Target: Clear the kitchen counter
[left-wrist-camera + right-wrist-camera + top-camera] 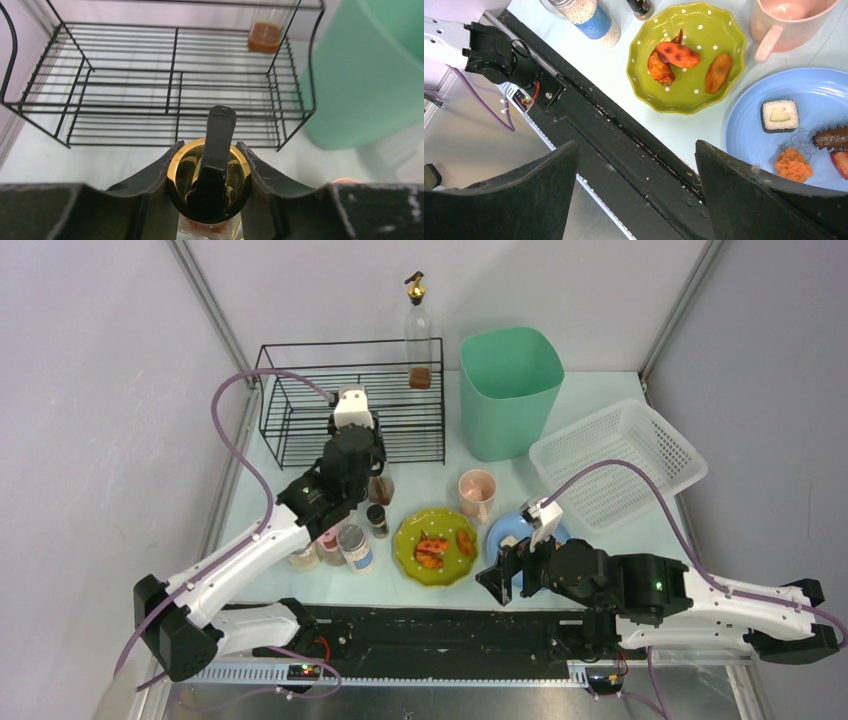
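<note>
The kitchen counter is pale mint green. My left gripper is shut on a small glass bottle with a gold cap and black spout. It holds it by the neck just in front of the black wire rack. In the left wrist view the fingers clamp the gold cap from both sides. My right gripper is open and empty over the counter's near edge, beside the blue plate. In its wrist view the jaws stand wide apart above the black rail.
A tall oil bottle stands in the rack's right end. A mint bin and a white basket are at the back right. A pink mug, a green plate of food and several spice jars stand in the middle.
</note>
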Motion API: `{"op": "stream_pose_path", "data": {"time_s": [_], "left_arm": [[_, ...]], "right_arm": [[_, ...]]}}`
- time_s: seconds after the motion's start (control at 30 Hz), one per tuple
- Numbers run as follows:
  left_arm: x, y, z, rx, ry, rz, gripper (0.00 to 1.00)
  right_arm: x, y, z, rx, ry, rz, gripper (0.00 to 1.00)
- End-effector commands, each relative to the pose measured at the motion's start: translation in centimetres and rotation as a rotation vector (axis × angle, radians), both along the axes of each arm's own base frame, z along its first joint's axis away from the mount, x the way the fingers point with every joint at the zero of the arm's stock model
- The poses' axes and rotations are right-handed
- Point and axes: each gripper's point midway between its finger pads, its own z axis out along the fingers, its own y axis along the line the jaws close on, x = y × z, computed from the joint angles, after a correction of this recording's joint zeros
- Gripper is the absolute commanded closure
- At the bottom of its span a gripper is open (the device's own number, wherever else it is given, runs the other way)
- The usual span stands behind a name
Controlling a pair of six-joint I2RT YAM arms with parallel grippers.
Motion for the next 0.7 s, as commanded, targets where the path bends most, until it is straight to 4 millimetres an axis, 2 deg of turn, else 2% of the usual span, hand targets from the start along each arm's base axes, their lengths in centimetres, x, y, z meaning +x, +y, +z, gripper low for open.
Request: {"op": "stream_pose_path", "data": {"time_s": [0.0,0.1,0.13,0.17,0.2,0.23,0.27,0.3,0.33,0.37,0.5,0.67], "left_arm": [[0.2,-0.5,7.7,-0.12,-0.153,-0.033,1.0],[0.4,-0.8,10.4,-0.147,-0.193,-0.043,1.0],[0.7,-1.0,10.6,-0.142,-0.191,-0.043,1.0],[0.8,-1.0,12.0,-0.15,-0.211,-0.045,1.0],[1.1,-1.3,12.1,-0.134,-0.207,-0.046,1.0],[1.1,-1.3,13.7,-0.148,-0.231,-0.049,1.0],[1.6,-1.7,13.7,-0.127,-0.222,-0.053,1.0],[1.7,-1.8,15.3,-0.139,-0.245,-0.056,1.0],[2.2,-2.1,15.2,-0.115,-0.233,-0.057,1.0],[2.6,-2.4,16.5,-0.12,-0.249,-0.056,1.0],[3.5,-2.4,19.4,-0.102,-0.286,-0.044,1.0],[4.8,-1.9,21.9,-0.078,-0.319,-0.017,1.0]], "right_arm": [[0.4,-0.3,1.3,0.039,-0.034,-0.019,0.11],[0.5,-0.5,1.5,0.04,-0.041,-0.018,0.1],[0.5,-0.5,1.6,0.04,-0.043,-0.018,0.1],[0.5,-0.5,1.7,0.039,-0.047,-0.017,0.1],[0.5,-0.5,1.7,0.04,-0.049,-0.016,0.1],[0.5,-0.5,1.9,0.045,-0.05,-0.014,0.1],[0.5,-0.5,2.0,0.044,-0.054,-0.012,0.1],[0.5,-0.4,2.2,0.048,-0.057,-0.011,0.11],[0.6,-0.4,2.3,0.048,-0.06,-0.01,0.11],[0.6,-0.4,2.4,0.048,-0.062,-0.01,0.11],[0.6,-0.6,2.8,0.05,-0.069,-0.009,0.11],[0.6,-0.9,3.6,0.056,-0.091,0.005,0.11]]}}
